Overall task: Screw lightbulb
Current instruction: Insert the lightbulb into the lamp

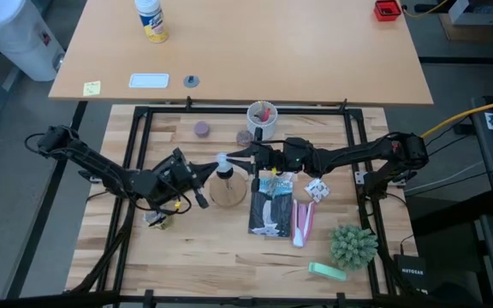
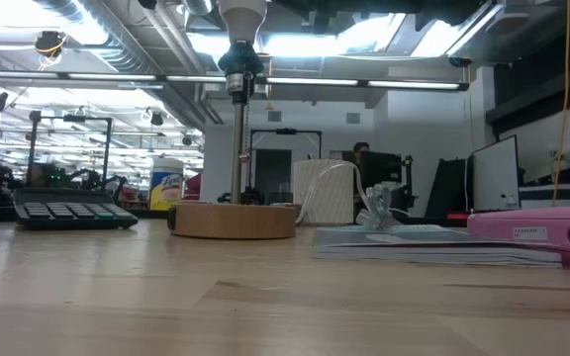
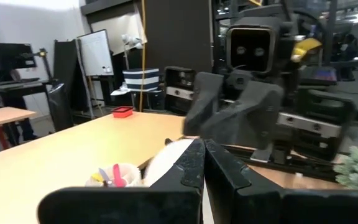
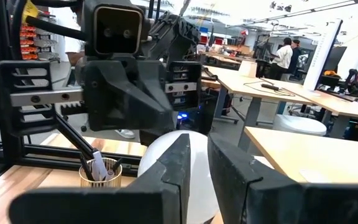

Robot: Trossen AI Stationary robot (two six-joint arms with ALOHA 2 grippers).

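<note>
The white lightbulb (image 1: 222,160) stands upright on the black socket (image 2: 240,64). The socket tops a thin post rising from the round wooden disc stand (image 2: 234,220) at the table's middle. My right gripper (image 1: 234,157) reaches in level from the table's right, and its fingers are nearly shut at the bulb (image 4: 157,158). My left gripper (image 1: 208,169) comes level from the left, shut, with its tips just short of the bulb (image 3: 166,158). The two grippers face each other across the bulb. My right gripper is slightly open at the bulb's white glass (image 4: 197,168) from the table's right, with its fingers level. Its own fingers (image 4: 176,162) hide the exact spot. The bulb stays upright on the socket. My left gripper is shut beside the bulb; I cannot tell whether it touches it.
A white cup with red items (image 1: 261,115) stands just beyond the stand. A black-and-white booklet (image 1: 270,212), a pink case (image 1: 304,221) and a green plant (image 1: 353,245) lie to the near right. Two purple discs (image 1: 202,128) lie at the far side, and a pen holder (image 1: 155,218) stands near left.
</note>
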